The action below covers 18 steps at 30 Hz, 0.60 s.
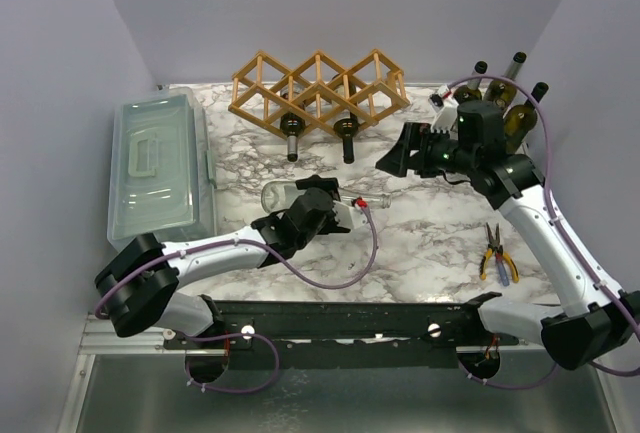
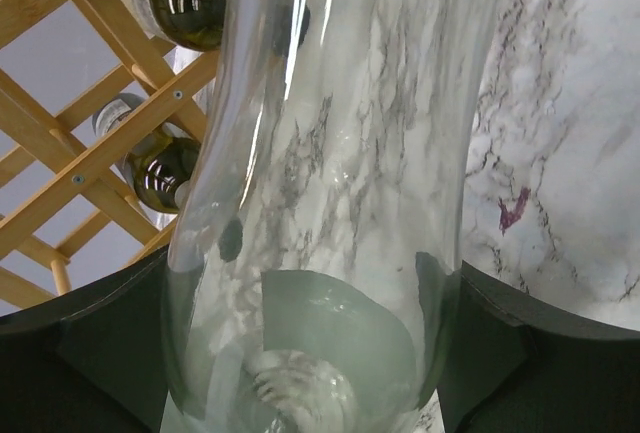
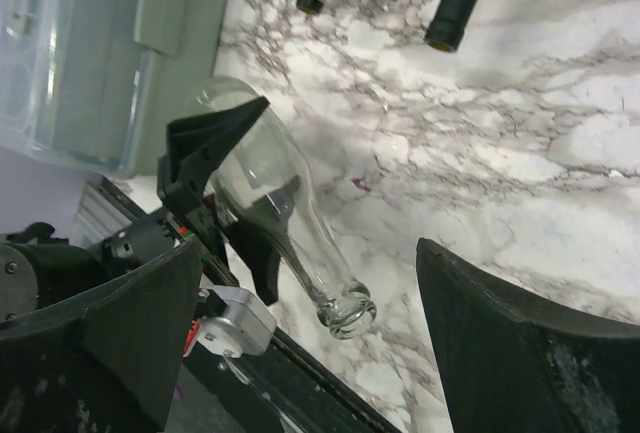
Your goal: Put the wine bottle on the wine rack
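Note:
A clear glass wine bottle [image 1: 285,194] lies sideways in my left gripper [image 1: 318,200], which is shut on its body; the neck points right. It fills the left wrist view [image 2: 340,153], and the right wrist view [image 3: 285,218] shows it raised off the marble. The wooden lattice wine rack [image 1: 318,81] stands at the back centre and holds two dark bottles [image 1: 292,137], necks towards me. It also shows in the left wrist view [image 2: 80,103]. My right gripper [image 1: 393,161] is open and empty, right of the clear bottle's neck, in front of the rack's right end.
A grey-green lidded box [image 1: 160,163] stands along the left side. Several dark bottles [image 1: 505,103] stand at the back right behind the right arm. Yellow-handled pliers [image 1: 497,253] lie at the near right.

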### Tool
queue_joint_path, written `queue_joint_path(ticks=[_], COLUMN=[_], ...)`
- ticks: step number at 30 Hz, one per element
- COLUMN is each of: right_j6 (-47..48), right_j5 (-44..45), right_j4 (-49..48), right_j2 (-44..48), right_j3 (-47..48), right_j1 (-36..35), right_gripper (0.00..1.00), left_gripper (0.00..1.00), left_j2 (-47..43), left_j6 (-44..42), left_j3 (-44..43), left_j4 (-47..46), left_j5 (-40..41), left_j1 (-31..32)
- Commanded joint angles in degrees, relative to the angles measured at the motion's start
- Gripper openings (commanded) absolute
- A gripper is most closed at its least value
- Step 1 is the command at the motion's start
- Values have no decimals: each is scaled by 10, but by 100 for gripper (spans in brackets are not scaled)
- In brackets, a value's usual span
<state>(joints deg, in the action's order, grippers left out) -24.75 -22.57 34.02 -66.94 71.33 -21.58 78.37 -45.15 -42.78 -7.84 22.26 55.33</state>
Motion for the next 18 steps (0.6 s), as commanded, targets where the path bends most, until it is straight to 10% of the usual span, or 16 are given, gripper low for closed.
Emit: queue_joint_path(ticks=[1,18], right_j6=[70,88], right_j5=[-42,-191], right_j4=[95,5], right_j2=[-39,-132], right_j3=[12,-104], right_j1=[0,-77], right_gripper=[90,75], left_gripper=[0,0], left_j2=[-46,-55], left_j6=[-99,-151], left_j3=[11,38], left_j4=[-93,-108], left_j5=[-8,-19], left_j1=[9,37])
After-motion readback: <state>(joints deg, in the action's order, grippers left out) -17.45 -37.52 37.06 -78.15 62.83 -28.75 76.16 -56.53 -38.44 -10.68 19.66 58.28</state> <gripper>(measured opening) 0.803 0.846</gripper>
